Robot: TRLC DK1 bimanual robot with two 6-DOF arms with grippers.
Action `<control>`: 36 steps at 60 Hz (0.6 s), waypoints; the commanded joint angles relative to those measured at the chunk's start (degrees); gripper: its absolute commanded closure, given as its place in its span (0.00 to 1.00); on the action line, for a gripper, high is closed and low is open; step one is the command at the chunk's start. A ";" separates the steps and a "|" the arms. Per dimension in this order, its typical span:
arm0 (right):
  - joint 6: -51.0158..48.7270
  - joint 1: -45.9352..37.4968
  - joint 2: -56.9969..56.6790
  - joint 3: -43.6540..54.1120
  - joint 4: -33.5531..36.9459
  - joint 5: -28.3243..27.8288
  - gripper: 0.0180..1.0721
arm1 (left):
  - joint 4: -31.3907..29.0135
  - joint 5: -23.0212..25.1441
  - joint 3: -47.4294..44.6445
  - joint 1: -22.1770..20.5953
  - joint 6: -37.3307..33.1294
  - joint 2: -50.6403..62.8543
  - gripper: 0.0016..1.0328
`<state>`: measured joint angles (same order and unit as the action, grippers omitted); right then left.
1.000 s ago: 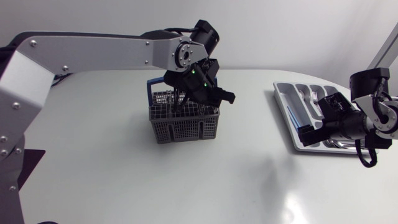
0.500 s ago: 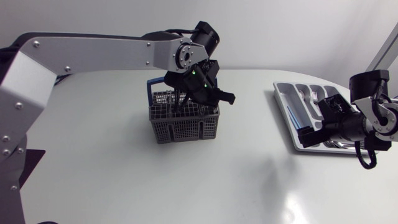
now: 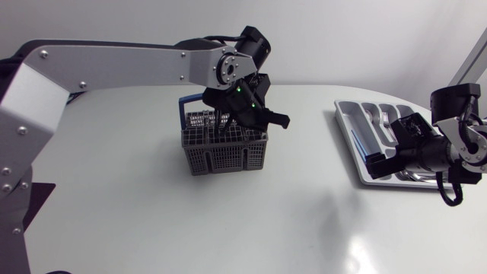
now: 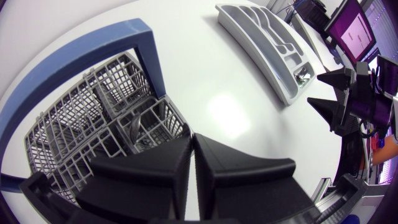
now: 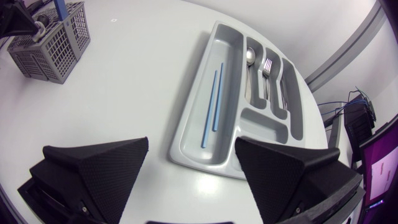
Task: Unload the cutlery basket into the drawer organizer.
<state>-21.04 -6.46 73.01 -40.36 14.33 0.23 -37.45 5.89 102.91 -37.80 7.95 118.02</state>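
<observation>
Right up close, the right gripper (image 5: 191, 142) hangs with its two broad fingers spread wide and nothing between them, poised over the near end of the drawer organizer (image 5: 261, 121). Look into that grey tray: two thin blue sticks (image 5: 211, 107) lie side by side in the long compartment, and in the slots beside it a spoon (image 5: 249, 57) and a fork (image 5: 267, 67) rest at the far end. From above, the organizer sits by the right edge of the white table (image 3: 228, 221), with the right arm coming in over it. Now out across the table, well apart from the tray, there's the cutlery basket (image 3: 224, 152), grey mesh with a blue handle (image 4: 143, 37) arching over it. The left gripper (image 4: 191, 140) is right on top of it, fingers pressed together with only a hairline seam between them and nothing visible in the seam, tips down at the basket's rim. A dark shape (image 4: 134, 127) sits in the cell just ahead of those tips, too murky to name.
</observation>
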 commanded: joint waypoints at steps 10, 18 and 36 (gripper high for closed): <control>0.38 0.39 -1.03 1.34 -0.26 0.12 0.05 | -0.78 1.14 0.27 -0.17 1.37 -3.06 0.94; 0.38 0.39 -1.03 1.34 -0.26 0.12 0.05 | -1.48 4.13 0.80 0.54 1.81 -3.67 0.94; 0.47 0.92 -1.21 1.25 -0.09 0.12 0.05 | -1.75 5.10 0.80 1.24 1.90 -5.96 0.94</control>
<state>-21.04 -6.02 72.53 -40.36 14.35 0.23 -38.74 10.33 102.91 -37.17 9.02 115.07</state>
